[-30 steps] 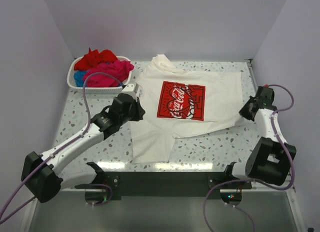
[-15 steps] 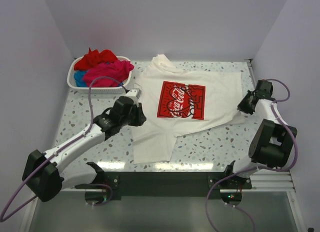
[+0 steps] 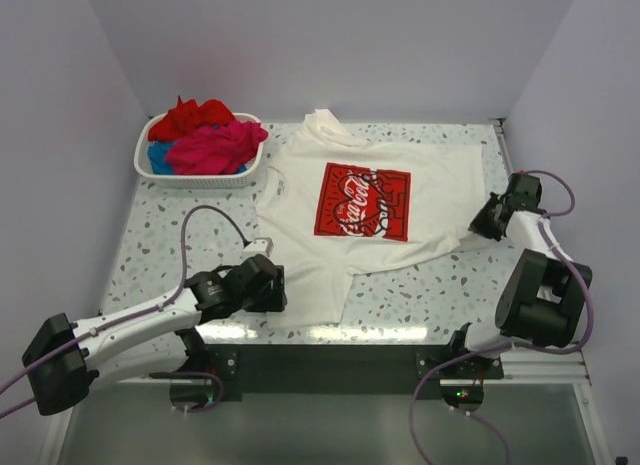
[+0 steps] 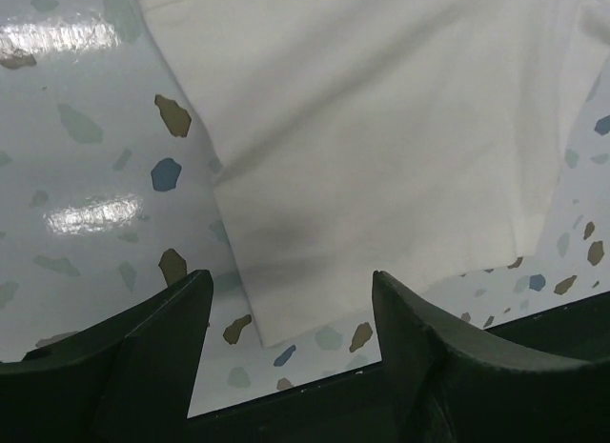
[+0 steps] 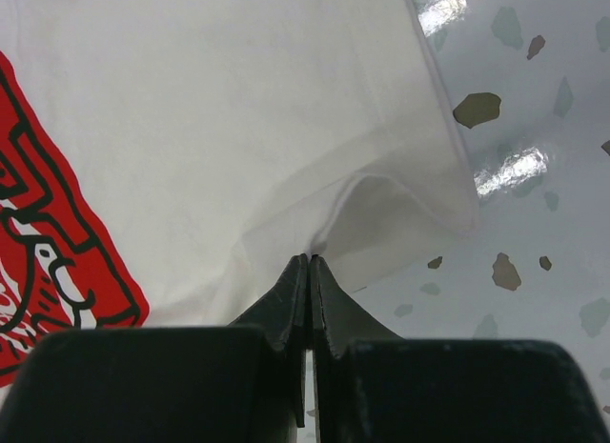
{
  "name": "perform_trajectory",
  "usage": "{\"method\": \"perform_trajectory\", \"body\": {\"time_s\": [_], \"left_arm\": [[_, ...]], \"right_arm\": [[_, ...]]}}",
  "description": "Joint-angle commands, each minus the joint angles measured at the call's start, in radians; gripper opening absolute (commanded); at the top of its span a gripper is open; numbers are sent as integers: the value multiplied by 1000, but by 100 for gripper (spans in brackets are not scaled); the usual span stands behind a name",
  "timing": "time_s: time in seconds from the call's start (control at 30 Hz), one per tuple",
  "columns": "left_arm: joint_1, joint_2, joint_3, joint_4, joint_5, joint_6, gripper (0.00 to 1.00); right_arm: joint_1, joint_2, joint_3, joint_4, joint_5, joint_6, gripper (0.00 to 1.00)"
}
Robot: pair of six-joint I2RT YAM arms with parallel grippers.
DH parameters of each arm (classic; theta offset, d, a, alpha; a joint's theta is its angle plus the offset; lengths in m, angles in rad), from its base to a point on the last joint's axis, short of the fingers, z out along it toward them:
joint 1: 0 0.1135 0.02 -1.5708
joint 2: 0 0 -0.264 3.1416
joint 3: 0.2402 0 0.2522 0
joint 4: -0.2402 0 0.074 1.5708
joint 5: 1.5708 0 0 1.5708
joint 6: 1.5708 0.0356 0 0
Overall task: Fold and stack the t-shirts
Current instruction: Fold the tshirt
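- The white t-shirt [image 3: 362,203] lies spread print-up on the bench [image 3: 420,295].
- The basket [image 3: 200,175] sits just off the shirt's far left corner and holds the red, pink and blue t-shirts [image 3: 210,140].
- The left pincer [image 4: 286,300] hangs released, jaws wide, over the shirt's near left corner, gripping nothing.
- The right pincer [image 5: 310,264] is clenched on a small pucker at the shirt's right edge.
- That pinch looks thin, so a pull could slip it free.
- If the left pincer closes off the corner, it would grab bare bench and skew the fold.
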Motion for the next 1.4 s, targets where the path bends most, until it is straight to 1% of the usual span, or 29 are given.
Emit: {"method": "perform_trajectory", "body": {"time_s": [0.0, 0.17, 0.3, 0.43, 0.5, 0.63, 0.9, 0.97, 1.0, 1.03, 1.07, 1.1, 1.2, 1.23, 1.3, 1.33, 1.37], "left_arm": [[-67, 43, -1, -53, -98, -133, 72], [-115, 51, 10, -116, -157, -182, 66], [-138, 72, -7, -104, -154, -212, 62], [-202, 115, -10, -105, -171, -257, 60], [-213, 126, -15, -102, -177, -269, 60], [-221, 137, -27, -99, -186, -275, 56], [-248, 204, -61, -44, -172, -286, 56], [-252, 207, -70, -41, -174, -288, 54], [-252, 206, -74, -35, -175, -288, 52], [-252, 204, -79, -28, -177, -288, 45], [-252, 206, -84, -22, -172, -286, 41], [-252, 207, -85, -18, -171, -286, 32], [-253, 213, -90, -12, -168, -282, 21], [-253, 215, -90, -12, -168, -282, 15], [-253, 210, -87, -13, -169, -280, 10], [-253, 206, -87, -15, -169, -279, 4], [-253, 197, -85, -13, -169, -277, 1]], "right_arm": [[-1, -48, -10, 18, -23, -13, 0], [0, -70, -22, 12, -23, -16, 0], [-1, -76, -29, 12, -25, -18, 0], [-1, -77, -34, 13, -26, -16, 0], [0, -79, -34, 15, -28, -18, 0], [0, -80, -37, 15, -29, -16, 0], [-1, -82, -45, 18, -26, -18, 0], [-1, -84, -45, 18, -26, -18, 0], [0, -84, -45, 16, -25, -16, 0], [0, -84, -46, 18, -25, -18, 0], [0, -87, -46, 18, -23, -18, 0], [-1, -87, -46, 18, -23, -18, 0], [-1, -90, -46, 18, -23, -18, 0], [-1, -88, -48, 16, -23, -18, 0], [-1, -90, -46, 18, -23, -18, 0], [0, -87, -49, 18, -22, -18, 0], [-1, -87, -51, 18, -23, -18, 0]]}}
